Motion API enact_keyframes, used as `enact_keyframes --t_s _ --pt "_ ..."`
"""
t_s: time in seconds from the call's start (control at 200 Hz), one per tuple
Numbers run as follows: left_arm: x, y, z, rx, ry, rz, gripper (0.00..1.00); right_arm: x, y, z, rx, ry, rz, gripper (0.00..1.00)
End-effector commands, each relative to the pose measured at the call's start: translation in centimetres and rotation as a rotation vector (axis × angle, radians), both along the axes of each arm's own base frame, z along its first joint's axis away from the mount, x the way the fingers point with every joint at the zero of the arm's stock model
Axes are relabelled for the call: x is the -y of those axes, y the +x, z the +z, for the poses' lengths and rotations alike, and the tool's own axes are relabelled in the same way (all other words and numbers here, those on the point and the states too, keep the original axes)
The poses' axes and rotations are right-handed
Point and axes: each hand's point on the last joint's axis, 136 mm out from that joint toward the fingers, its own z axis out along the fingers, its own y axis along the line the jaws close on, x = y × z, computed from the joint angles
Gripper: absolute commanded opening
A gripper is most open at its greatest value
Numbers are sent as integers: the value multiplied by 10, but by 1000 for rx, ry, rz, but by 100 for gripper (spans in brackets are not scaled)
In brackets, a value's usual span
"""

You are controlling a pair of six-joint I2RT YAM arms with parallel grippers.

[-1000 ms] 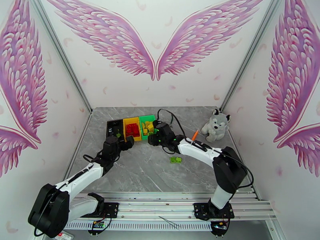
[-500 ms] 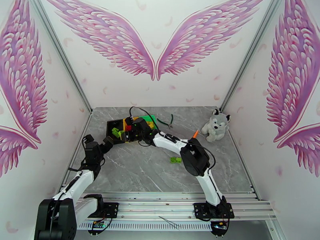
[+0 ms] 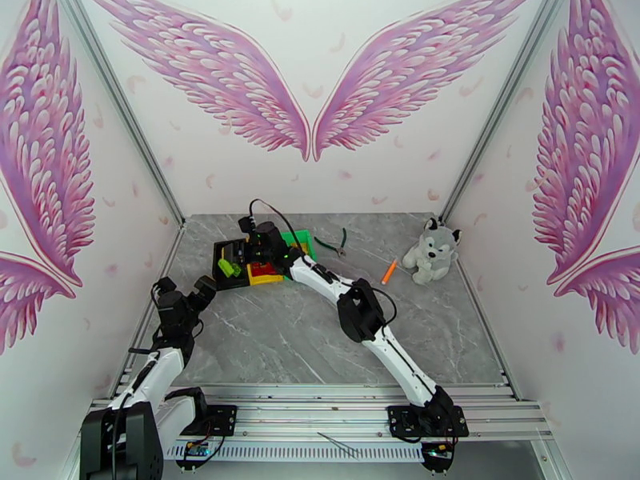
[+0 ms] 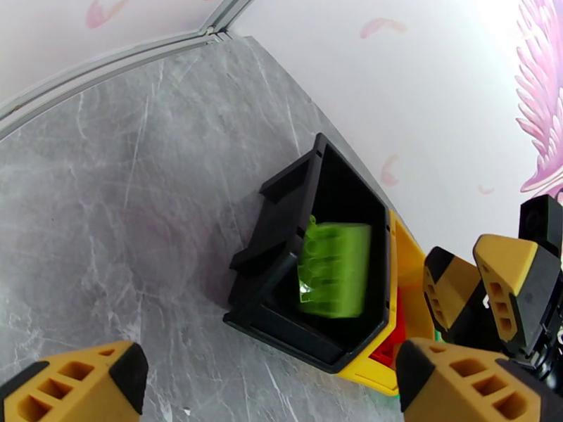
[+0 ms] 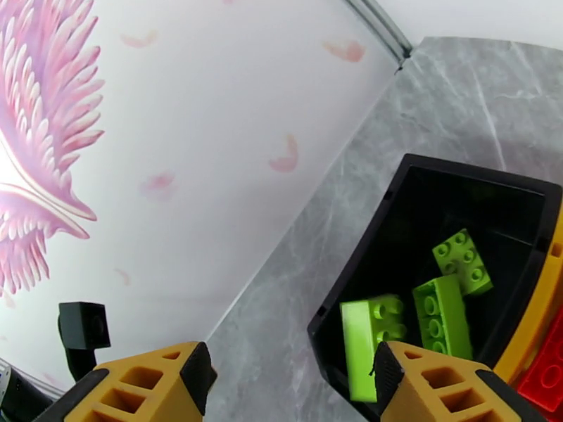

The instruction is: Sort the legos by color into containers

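Three lime legos sit in the black bin, red legos in the yellow bin; the left end effector and right end effector gape empty.

Bright, even light; shadows on the grey table are faint and soft. Just beyond the left end effector, the green brick inside the black bin is smeared by motion blur.

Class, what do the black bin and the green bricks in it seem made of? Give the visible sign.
Black bin: probably moulded plastic, satin finish; thin stiff walls with faint sheen. Green bricks: probably hard plastic, smooth, slightly glossy; crisp studs.
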Motion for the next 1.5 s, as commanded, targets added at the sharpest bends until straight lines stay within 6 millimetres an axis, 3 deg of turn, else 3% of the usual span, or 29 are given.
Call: enact_keyframes --t_s 0.0,0.055,0.08,0.2,0.41,0.585,0.825,0.93,1.025,1.145,1.325,1.495 --pt "13 0 5 13 20 -63 99 7 -3 20 24 -1 6 68" --pt "22 2 7 12 39 -96 99 11 -8 33 44 9 13 68" --pt "28 4 8 13 49 -113 99 14 -11 21 32 -8 13 68" --pt "53 7 14 9 113 -182 99 36 -25 40 75 -19 -11 68" --pt "105 12 22 8 209 -326 99 107 -39 46 149 -175 -180 69" --pt "151 17 17 -10 277 -446 99 203 -39 13 91 -396 -420 70" --pt "226 25 -5 -47 336 -625 97 320 -73 -52 6 -662 -622 76" --pt "256 28 -13 -44 334 -679 96 358 -90 -77 -61 -715 -677 77" --pt "277 32 -22 -50 325 -717 95 375 -102 -94 -103 -738 -694 78" --pt "294 35 -29 -56 311 -746 94 381 -110 -113 -141 -763 -688 77" --pt "295 37 -33 -62 306 -744 94 380 -107 -139 -187 -806 -671 73" --pt "292 36 -34 -69 313 -734 94 372 -99 -151 -208 -820 -649 69"
